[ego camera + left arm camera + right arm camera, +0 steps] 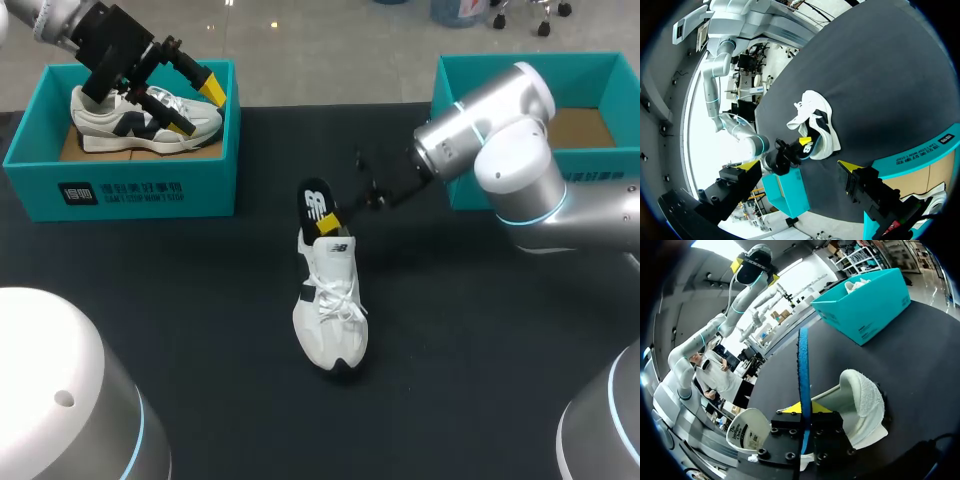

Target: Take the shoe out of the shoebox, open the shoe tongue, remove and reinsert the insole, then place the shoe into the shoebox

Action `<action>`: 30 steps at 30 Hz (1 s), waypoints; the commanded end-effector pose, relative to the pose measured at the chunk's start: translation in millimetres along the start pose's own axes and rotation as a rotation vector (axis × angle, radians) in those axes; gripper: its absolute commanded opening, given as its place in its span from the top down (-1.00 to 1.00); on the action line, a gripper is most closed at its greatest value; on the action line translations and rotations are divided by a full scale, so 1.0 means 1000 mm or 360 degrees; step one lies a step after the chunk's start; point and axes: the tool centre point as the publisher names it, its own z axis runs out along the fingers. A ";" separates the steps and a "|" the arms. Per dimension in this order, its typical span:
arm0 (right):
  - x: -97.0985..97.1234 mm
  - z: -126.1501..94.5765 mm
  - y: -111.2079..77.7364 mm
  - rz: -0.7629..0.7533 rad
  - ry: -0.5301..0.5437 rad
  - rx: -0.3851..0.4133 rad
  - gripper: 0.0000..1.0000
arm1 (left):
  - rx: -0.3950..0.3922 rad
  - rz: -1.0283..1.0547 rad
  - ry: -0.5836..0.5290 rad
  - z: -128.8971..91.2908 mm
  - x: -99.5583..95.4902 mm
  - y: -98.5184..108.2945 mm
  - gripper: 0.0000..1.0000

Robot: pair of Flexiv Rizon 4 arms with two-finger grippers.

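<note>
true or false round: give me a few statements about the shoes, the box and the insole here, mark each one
1. A white shoe lies on the table, outside any box. True.
2. The left box is empty. False: a second shoe sits in it.
3. The right jaws are shut on the insole. True.
4. The left jaws grip the second shoe. False: they are open, above it.
</note>
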 end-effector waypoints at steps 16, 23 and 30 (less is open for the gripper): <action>0.005 -0.001 0.008 -0.0041 -0.0060 0.0018 0.13 | 0.0000 0.0000 0.0006 -0.001 0.000 -0.001 -1.00; -0.007 -0.006 0.020 -0.0088 -0.0076 0.0030 0.48 | 0.0000 0.0000 0.0006 -0.001 0.000 -0.001 -1.00; -0.010 0.000 0.017 -0.0101 -0.0026 0.0055 1.00 | 0.0000 0.0000 0.0006 -0.001 0.000 -0.001 -1.00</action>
